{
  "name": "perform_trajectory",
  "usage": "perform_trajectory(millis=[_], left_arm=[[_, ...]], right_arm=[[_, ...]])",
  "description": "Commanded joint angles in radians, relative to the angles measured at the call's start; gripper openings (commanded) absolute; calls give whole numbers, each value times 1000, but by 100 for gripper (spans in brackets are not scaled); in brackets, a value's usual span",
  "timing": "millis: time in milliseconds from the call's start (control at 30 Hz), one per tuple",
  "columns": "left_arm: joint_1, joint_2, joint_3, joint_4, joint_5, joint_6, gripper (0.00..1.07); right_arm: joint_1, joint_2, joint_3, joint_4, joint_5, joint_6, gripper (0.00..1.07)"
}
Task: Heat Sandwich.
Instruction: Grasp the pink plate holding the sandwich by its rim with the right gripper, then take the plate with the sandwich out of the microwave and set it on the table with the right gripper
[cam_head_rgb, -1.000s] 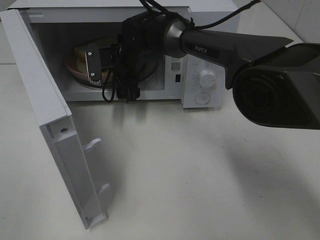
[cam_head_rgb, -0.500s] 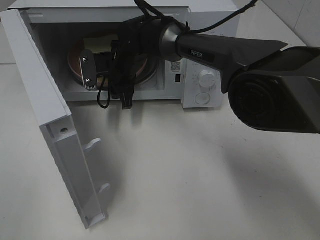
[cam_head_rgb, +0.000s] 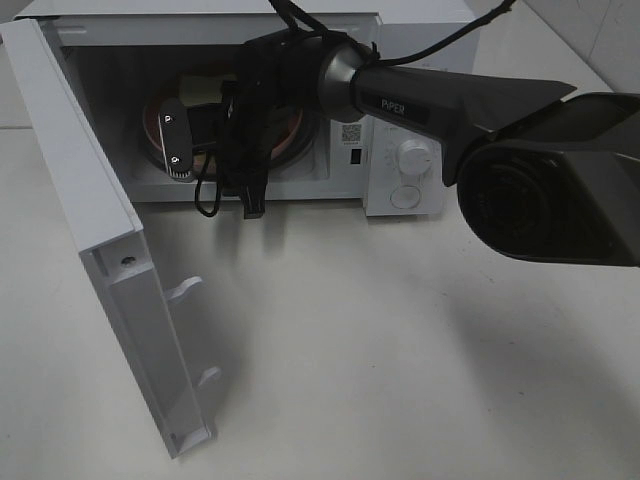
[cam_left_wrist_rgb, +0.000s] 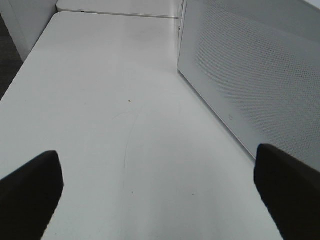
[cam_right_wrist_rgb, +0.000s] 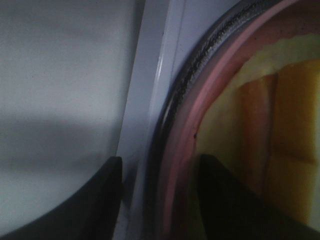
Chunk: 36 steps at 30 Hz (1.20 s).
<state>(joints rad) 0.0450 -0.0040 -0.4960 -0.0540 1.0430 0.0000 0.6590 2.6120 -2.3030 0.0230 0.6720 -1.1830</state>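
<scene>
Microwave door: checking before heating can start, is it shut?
No, the microwave door stands swung wide open, showing the pink plate inside the cavity.

Count, quick tally:
1 microwave (cam_head_rgb: 400, 40) w/ 1 open door (cam_head_rgb: 90, 220) & 2 round knobs (cam_head_rgb: 413, 158); 1 pink plate (cam_right_wrist_rgb: 176, 165); 1 sandwich (cam_right_wrist_rgb: 280, 150); 2 grippers: right gripper (cam_head_rgb: 172, 140), left gripper (cam_left_wrist_rgb: 160, 192); 1 table (cam_head_rgb: 400, 350).

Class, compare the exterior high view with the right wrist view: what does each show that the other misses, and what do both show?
Only the exterior high view shows the open microwave door, the control dials and the reaching right arm. Only the right wrist view shows the sandwich up close, with the jaws straddling the plate's rim. Both show the pink plate inside the microwave.
</scene>
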Motion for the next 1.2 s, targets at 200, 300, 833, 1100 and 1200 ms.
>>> perform_trajectory(millis=[200, 300, 833, 1100, 1200], left_arm=[[1, -20, 3, 6, -12, 0, 98], [1, -20, 3, 6, -12, 0, 98], [1, -20, 3, 8, -12, 0, 98], [1, -20, 3, 8, -12, 0, 98], [1, -20, 3, 8, -12, 0, 98]], right_arm=[[-8, -24, 35, 6, 15, -88, 0], [-8, -50, 71, 6, 8, -94, 0], [15, -123, 185, 26, 15, -200, 0], [15, -196, 299, 23, -38, -318, 0], [14, -239, 363, 24, -111, -362, 0]])
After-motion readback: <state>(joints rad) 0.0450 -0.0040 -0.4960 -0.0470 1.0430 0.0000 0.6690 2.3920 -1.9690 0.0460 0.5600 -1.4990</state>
